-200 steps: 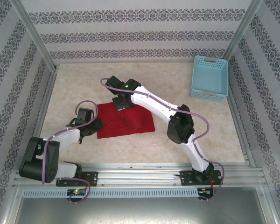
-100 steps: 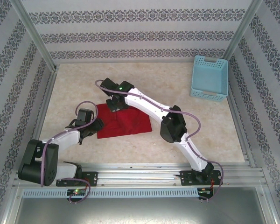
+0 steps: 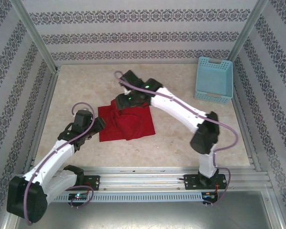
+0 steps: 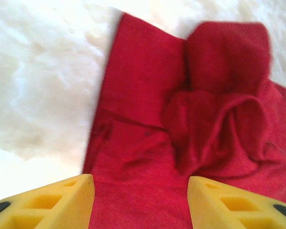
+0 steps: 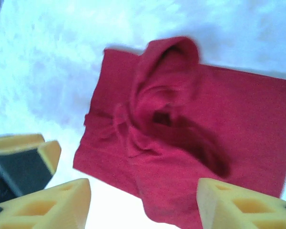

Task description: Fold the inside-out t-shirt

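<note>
The soft red cloth t-shirt (image 3: 128,123) is a rough rectangle with a lumpy flap on top, so I'd say there's tidying left. The left pincer (image 4: 140,195) and right pincer (image 5: 143,200) are apart, empty.

Bright even light, wrist views washed out, t-shirt (image 4: 148,86) edges softly blurred

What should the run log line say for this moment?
stage: t-shirt rumpled on table, fold unfinished | left end effector: open, at shirt's left edge | right end effector: open, above shirt, nothing held

Both end effectors (image 4: 138,193) (image 5: 143,193) spread apart
</note>
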Robot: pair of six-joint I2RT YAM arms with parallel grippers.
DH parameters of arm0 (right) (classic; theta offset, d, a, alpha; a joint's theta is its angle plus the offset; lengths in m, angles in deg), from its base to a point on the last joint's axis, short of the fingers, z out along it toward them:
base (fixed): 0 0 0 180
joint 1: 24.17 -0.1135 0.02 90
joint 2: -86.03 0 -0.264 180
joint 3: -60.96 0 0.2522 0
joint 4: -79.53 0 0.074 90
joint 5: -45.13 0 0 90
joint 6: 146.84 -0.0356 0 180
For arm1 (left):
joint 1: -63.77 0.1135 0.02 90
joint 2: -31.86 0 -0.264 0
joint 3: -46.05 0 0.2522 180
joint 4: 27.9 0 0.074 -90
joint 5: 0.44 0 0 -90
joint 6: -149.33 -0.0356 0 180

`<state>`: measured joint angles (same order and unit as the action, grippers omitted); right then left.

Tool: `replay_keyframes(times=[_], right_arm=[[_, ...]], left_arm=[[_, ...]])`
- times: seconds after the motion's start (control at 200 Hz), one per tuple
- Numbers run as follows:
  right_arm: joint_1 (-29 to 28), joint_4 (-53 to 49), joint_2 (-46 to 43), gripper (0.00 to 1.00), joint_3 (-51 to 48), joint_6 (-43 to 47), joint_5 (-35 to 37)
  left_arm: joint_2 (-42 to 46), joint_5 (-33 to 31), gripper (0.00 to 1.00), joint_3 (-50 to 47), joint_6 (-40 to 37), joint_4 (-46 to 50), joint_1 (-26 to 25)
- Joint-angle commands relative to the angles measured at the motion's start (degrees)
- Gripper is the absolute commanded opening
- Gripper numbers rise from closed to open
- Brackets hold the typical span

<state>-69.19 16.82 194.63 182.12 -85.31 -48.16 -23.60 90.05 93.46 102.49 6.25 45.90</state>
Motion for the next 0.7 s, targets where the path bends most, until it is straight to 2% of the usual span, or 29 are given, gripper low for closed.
replay_keyframes(times=[0.0,0.09,0.175,0.295,0.425,0.56,0.694], right_arm=[[8.6,10.4,-1.2,0.54,-11.2,-2.1,-5.1],[12.5,17.5,-1.8,0.50,-19.1,-4.1,-9.3],[14.7,22.7,-0.8,0.50,-23.0,-4.9,-12.3],[16.4,28.9,1.5,0.47,-25.2,-6.9,-18.5],[16.5,32.2,4.5,0.45,-25.3,-9.3,-20.7],[16.2,32.2,8.8,0.40,-23.9,-10.9,-21.2],[16.3,27.4,12.4,0.36,-22.2,-11.4,-16.1]], left_arm=[[-3.1,-7.3,0.55,7.1,-2.5,5.7,-9.3],[-8.6,-13.8,0.56,12.5,-2.7,6.3,-17.8],[-15.3,-20.2,0.60,17.9,-3.7,7.1,-24.9],[-25.4,-23.5,0.64,24.6,-5.5,6.6,-30.9],[-32.0,-23.1,0.66,26.3,-5.9,1.6,-31.6],[-37.7,-23.0,0.65,27.4,-4.7,0.6,-29.2],[-41.4,-22.6,0.60,26.1,-0.5,2.9,-25.0]])
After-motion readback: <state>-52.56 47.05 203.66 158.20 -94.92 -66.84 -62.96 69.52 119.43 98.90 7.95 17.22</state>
